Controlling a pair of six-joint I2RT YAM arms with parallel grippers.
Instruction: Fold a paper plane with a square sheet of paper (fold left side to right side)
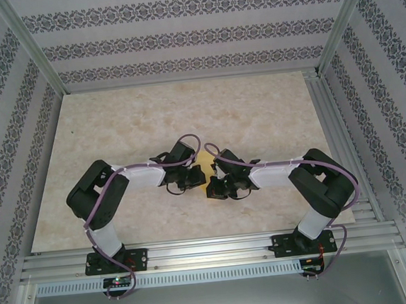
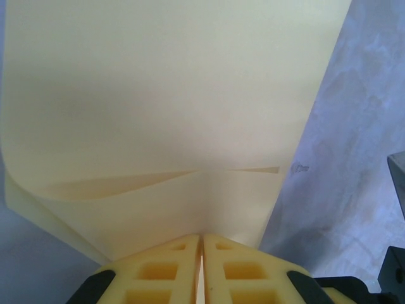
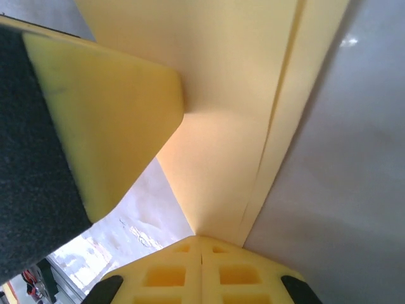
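The square sheet of paper is yellow-orange and lies folded over on itself between my two grippers at the table's middle. In the left wrist view its pale upper layer curves over a lower layer, and its near edge runs in under my left gripper, whose jaws stand together with a hairline slit. My left gripper is at the paper's left. My right gripper is at its near right. In the right wrist view a corner of the doubled paper narrows into my right gripper, which is shut on it.
The marbled tabletop spreads beyond the paper. A finger of the left gripper looms close at the upper left of the right wrist view. Aluminium rails run along the near edge, and patterned walls close in the back and sides.
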